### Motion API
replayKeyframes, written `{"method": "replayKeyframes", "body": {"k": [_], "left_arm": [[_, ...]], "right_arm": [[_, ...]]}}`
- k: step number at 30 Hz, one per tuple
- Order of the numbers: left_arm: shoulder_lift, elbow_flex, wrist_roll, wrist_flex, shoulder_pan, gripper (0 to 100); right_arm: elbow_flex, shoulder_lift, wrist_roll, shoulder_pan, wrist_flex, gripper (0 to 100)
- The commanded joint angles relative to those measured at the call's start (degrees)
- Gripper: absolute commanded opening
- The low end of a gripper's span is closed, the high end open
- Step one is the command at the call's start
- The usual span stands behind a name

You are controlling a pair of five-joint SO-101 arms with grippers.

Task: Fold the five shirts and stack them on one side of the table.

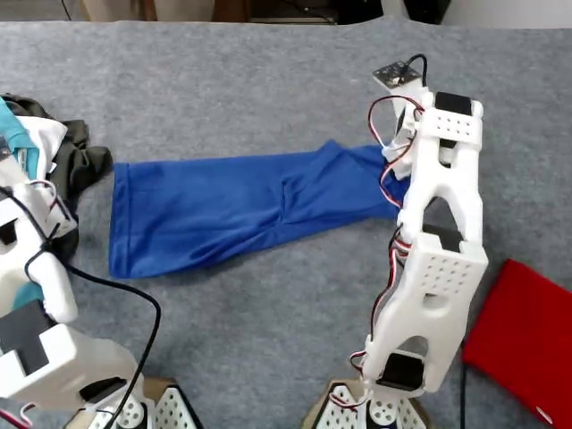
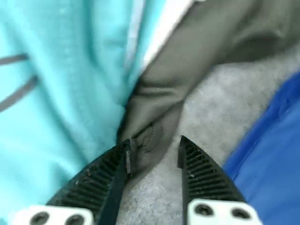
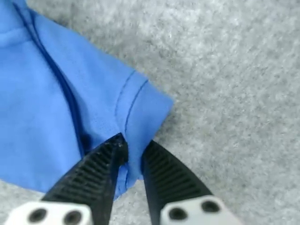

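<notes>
A blue shirt [image 1: 241, 210] lies folded lengthwise across the middle of the grey table [image 1: 268, 80]. My right gripper [image 3: 133, 149] is at its right end, shut on the hem of a blue sleeve [image 3: 136, 103]; the white right arm [image 1: 438, 232] covers that spot in the high view. At the left edge a heap holds a teal shirt [image 2: 61, 93], a white one [image 1: 40, 134] and a dark olive shirt [image 2: 197, 61]. My left gripper [image 2: 154, 152] is low over that heap, open, with the olive shirt's edge lying between its fingers. A folded red shirt [image 1: 523, 340] rests at the front right.
Bare grey felt stretches behind the blue shirt and in front of it between the two arm bases [image 1: 357, 407]. A black cable [image 1: 134, 299] loops from the left arm across the front left. The blue shirt's left end [image 2: 272, 168] lies close to the heap.
</notes>
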Motion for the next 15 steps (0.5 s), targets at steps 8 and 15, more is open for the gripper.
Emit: {"method": "replayKeyframes", "body": {"k": [8, 15], "left_arm": [[-0.4, -8.4, -0.4, 11.3, 6.2, 25], [7.5, -16.2, -2.8, 13.8, 13.0, 25]], "right_arm": [[-14.3, -11.7, -2.1, 1.0, 5.5, 21.1], [-17.8, -17.9, -0.7, 3.8, 11.6, 21.0]]}}
